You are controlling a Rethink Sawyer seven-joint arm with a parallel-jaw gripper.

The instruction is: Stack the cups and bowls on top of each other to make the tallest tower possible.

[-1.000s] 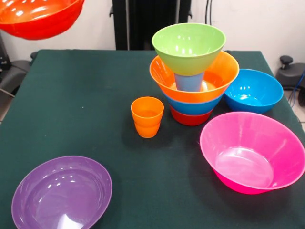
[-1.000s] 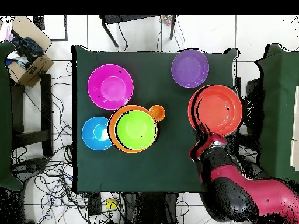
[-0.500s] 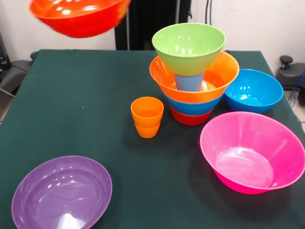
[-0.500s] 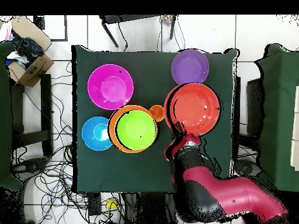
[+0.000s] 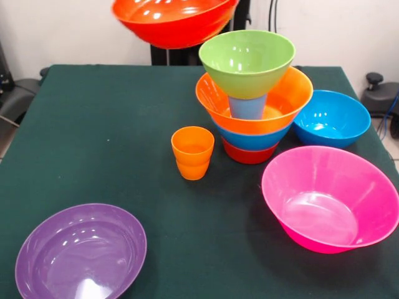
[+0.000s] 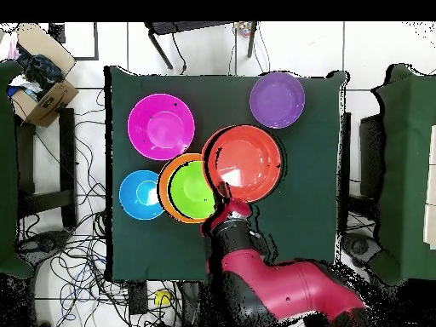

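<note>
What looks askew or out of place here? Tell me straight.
Nothing is spilled or damaged. The tower looks top-heavy: the lime green bowl perches on a narrow light blue cup inside the orange bowl. The red-orange bowl hangs tilted in the air beside it.

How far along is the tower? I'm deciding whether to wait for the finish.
Built so far: the tower has a red bowl at the bottom, then a blue and an orange bowl, a light blue cup and the lime green bowl on top. In hand: the tool carries a red-orange bowl in the air beside it. Left: orange cup, blue bowl, pink bowl, purple bowl.
</note>
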